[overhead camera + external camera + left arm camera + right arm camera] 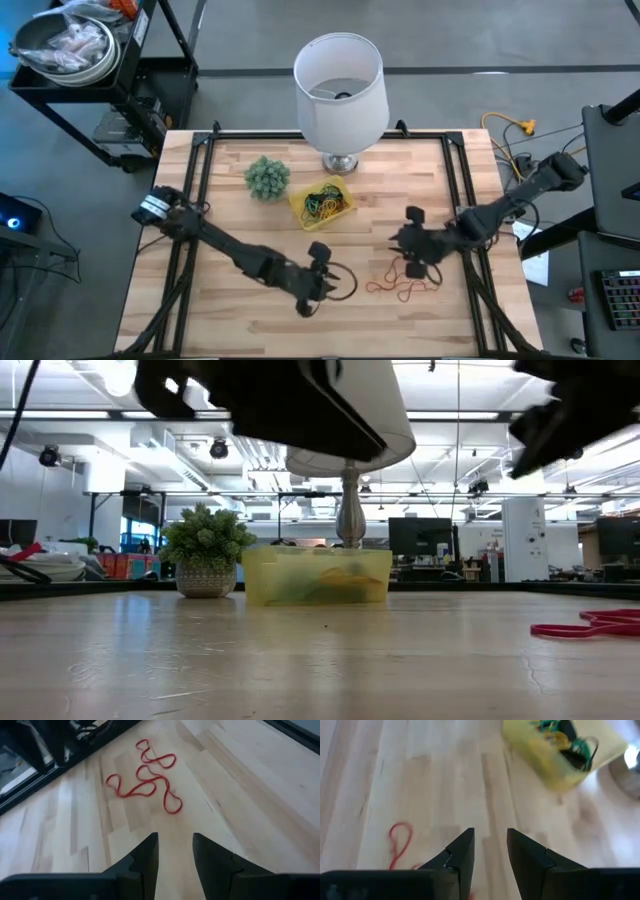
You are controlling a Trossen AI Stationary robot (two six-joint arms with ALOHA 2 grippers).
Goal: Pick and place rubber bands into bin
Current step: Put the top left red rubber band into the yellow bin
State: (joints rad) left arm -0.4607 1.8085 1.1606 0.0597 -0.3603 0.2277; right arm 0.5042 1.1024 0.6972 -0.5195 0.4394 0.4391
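Observation:
Several red rubber bands (400, 286) lie tangled and loose on the wooden table between my two grippers; they also show in the low view as red bands (590, 625). More bands in green, yellow and black fill the yellow bin (322, 203), which stands in front of the lamp. My left gripper (338, 283) is open above the table just left of the red bands (145, 780). My right gripper (398, 240) is open and empty, just beyond the tangle, pointing toward the bin (560, 750). One red band (400, 842) shows beside its fingers.
A white lamp (340, 90) with a metal foot stands at the table's far edge, right behind the bin. A fuzzy green ball plant (267, 177) sits left of the bin. Black frame rails (462, 170) run along the table's sides. Bare wood lies toward the near edge.

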